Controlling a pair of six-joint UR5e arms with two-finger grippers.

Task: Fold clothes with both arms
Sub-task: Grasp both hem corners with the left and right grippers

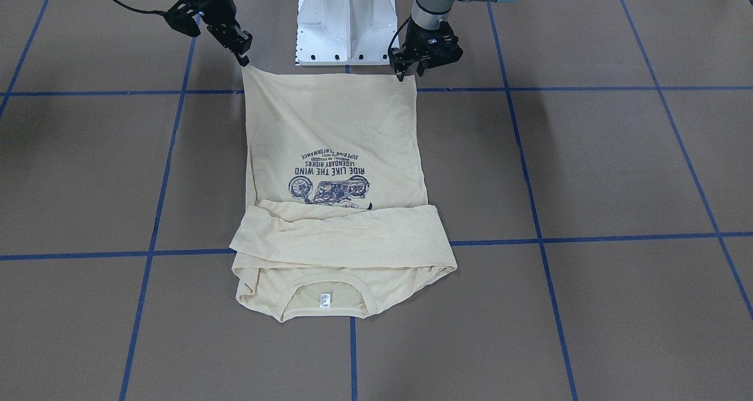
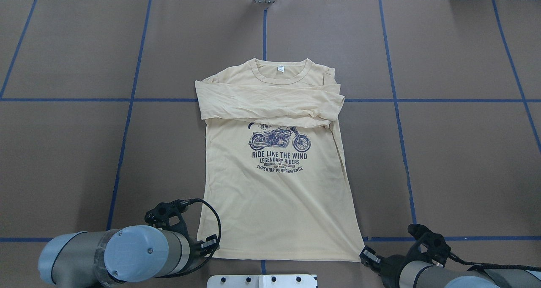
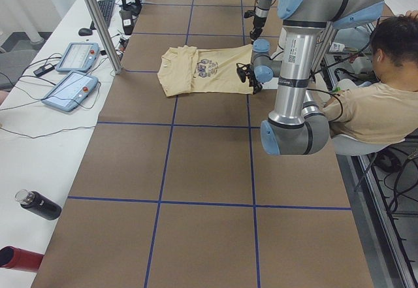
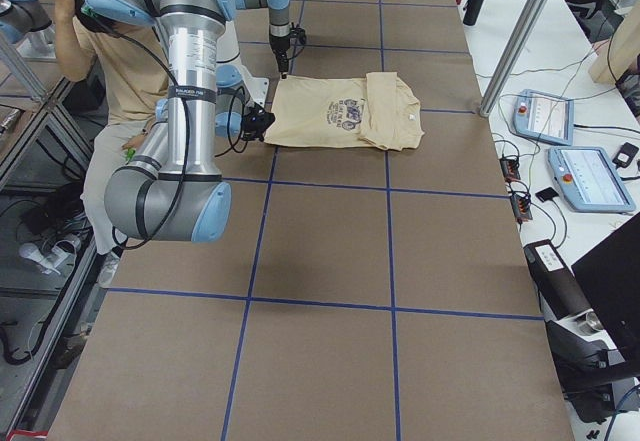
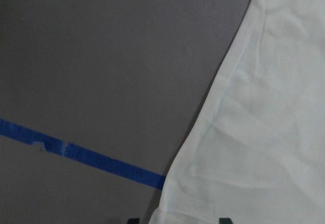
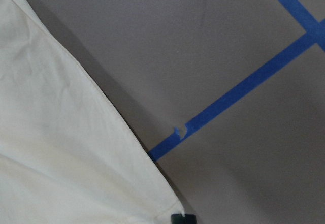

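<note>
At the left gripper (image 1: 410, 72), black and two-fingered: narrowly parted, fingertips (image 5: 133, 220) on either side of one hem corner of the pale cream-yellow, long-sleeved, thin-cloth T-shirt (image 1: 335, 130), low against the table. At the right gripper (image 1: 244, 60), of the same black make: drawn together, as far as can be seen, on the other hem corner. Only one dark tip in the right wrist view, touching the very point of the cloth.

Behind each gripper, a silver-grey tubular arm with light blue joint caps and black cable: left arm (image 2: 139, 254), right arm (image 2: 427, 275). Between the two, on the robot's side, the white pedestal base (image 1: 346, 24), just beside the hem.

Out from the hem: T-shirt flat and chest-up on the matte brown table surface (image 1: 588, 166), hem toward the robot, neck away from it. At mid-chest, a navy motorcycle print (image 2: 280, 140) with "RIDE LIKE THE WIND" beneath. Past the print, both sleeves (image 2: 270, 104) folded across the chest in one creased band, covering the print's top edge. Beyond the band, the ribbed neckline (image 2: 279, 77) with a small white label (image 2: 280, 69) inside.

Under and around the cloth, blue tape lines (image 1: 588, 237) in a grid, one passing beneath at sleeve level, another near the hem.

Farther out, in the side views: a seated person (image 3: 379, 105) in a tan top behind the robot, two grey-framed touch-screen pendants (image 3: 70, 91) on a white bench along the table's far side, and a black bottle (image 3: 39, 204) on the same bench.
</note>
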